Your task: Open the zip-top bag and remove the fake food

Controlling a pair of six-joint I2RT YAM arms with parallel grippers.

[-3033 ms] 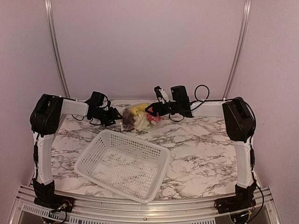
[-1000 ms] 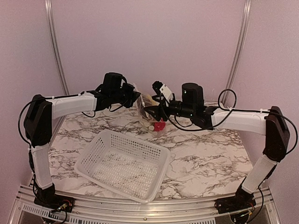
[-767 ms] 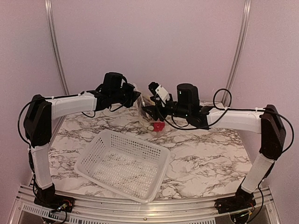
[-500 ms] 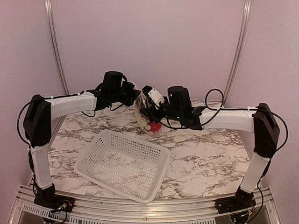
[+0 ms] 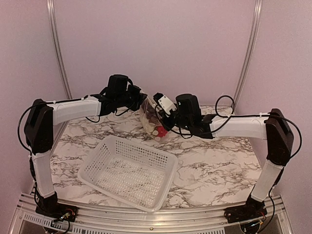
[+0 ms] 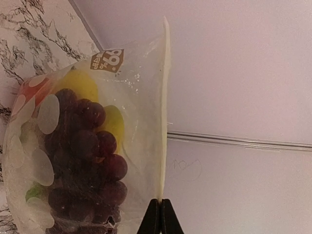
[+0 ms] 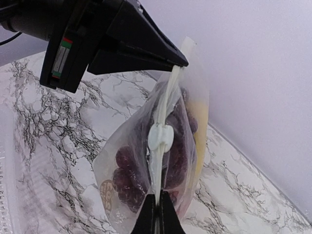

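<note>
Right gripper (image 7: 157, 213): jaws pinched together on the zip strip (image 7: 170, 90) of the zip-top bag (image 7: 127, 168), at the end of the strip nearest its own wrist. Just ahead of its fingertips the white slider (image 7: 161, 138) sits on the strip. Farther along, at the opposite end, the left gripper (image 7: 170, 61) is closed on the same strip, so the bag is stretched between the two and hangs beneath them.

The fake food is all inside the bag: a dark purple grape bunch (image 6: 83, 156) beside the left gripper's pinch, with yellow pieces (image 6: 80, 83) beyond it and a red piece (image 5: 161, 130) showing low in the overhead view. Whether the bag's bottom rests on the marble table (image 5: 219, 156) cannot be told.

Progress, as judged here: both ends are secured and the bag is held up, but the strip reads as one unbroken line, so the bag appears sealed. Opening it is yet to come, and so is emptying it. The white basket (image 5: 126, 170), below and nearer the arm bases, holds no food.
</note>
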